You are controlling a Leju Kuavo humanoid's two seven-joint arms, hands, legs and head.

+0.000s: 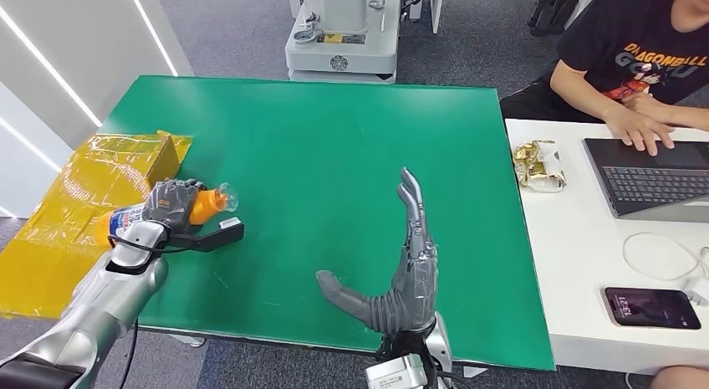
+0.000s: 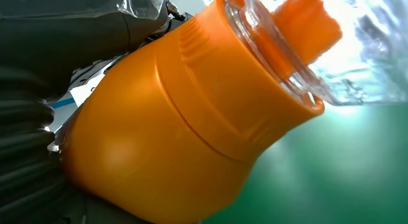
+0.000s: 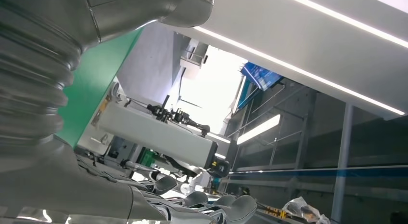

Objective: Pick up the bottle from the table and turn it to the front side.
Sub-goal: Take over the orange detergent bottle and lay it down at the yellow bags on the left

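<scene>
My left hand (image 1: pixel 170 203) grips an orange bottle (image 1: pixel 205 202) at the left edge of the green table (image 1: pixel 334 155); the bottle lies sideways, its clear cap pointing right. Up close in the left wrist view, the orange bottle (image 2: pixel 183 127) shows its shoulder and a transparent cap (image 2: pixel 346 50), with my left hand (image 2: pixel 57 50) wrapped behind it. Over the table's near edge my right hand (image 1: pixel 400 263) stands upright, fingers straight and thumb spread, holding nothing. The right wrist view shows the right hand (image 3: pixel 43 137) from behind.
A yellow taped cardboard box (image 1: pixel 92 197) lies at the table's left. A white desk (image 1: pixel 619 238) to the right carries a laptop (image 1: pixel 652 176), a phone (image 1: pixel 652 308), a snack packet (image 1: pixel 538 165) and a cable. A person (image 1: pixel 635 63) sits there. A robot base (image 1: pixel 341 38) stands beyond the table.
</scene>
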